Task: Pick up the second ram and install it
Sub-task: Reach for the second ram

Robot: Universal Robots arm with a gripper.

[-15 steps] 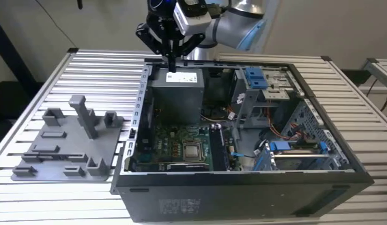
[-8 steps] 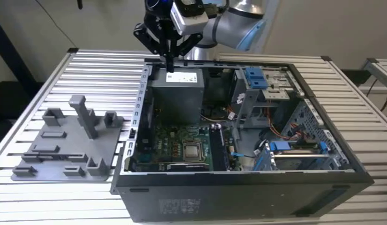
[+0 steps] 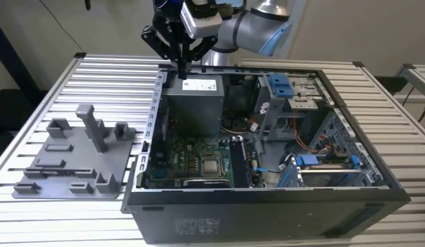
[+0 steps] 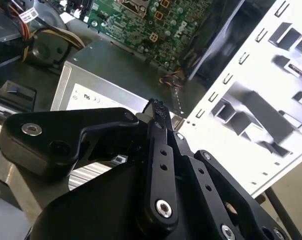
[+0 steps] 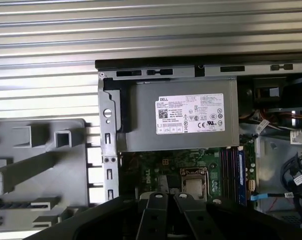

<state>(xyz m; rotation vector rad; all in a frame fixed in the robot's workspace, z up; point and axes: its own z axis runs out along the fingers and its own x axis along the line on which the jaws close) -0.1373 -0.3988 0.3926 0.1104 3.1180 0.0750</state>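
Pincer (image 3: 181, 73): clenched, fingertips (image 4: 158, 107) pressed together. It hangs at the upper middle of the exterior view, just above the grey power supply (image 3: 193, 100) inside the open computer case (image 3: 267, 194).
Second ram: standing in a holder of the grey fixture, left of the open computer case.
Grey fixture (image 3: 68, 164): lower left, on the slatted counter (image 3: 109, 72).

The second ram (image 3: 241, 162) seems to be the thin, long, dark stick standing on its edge in a holder of the grey fixture. It lies on the exterior view's left of the open computer case.
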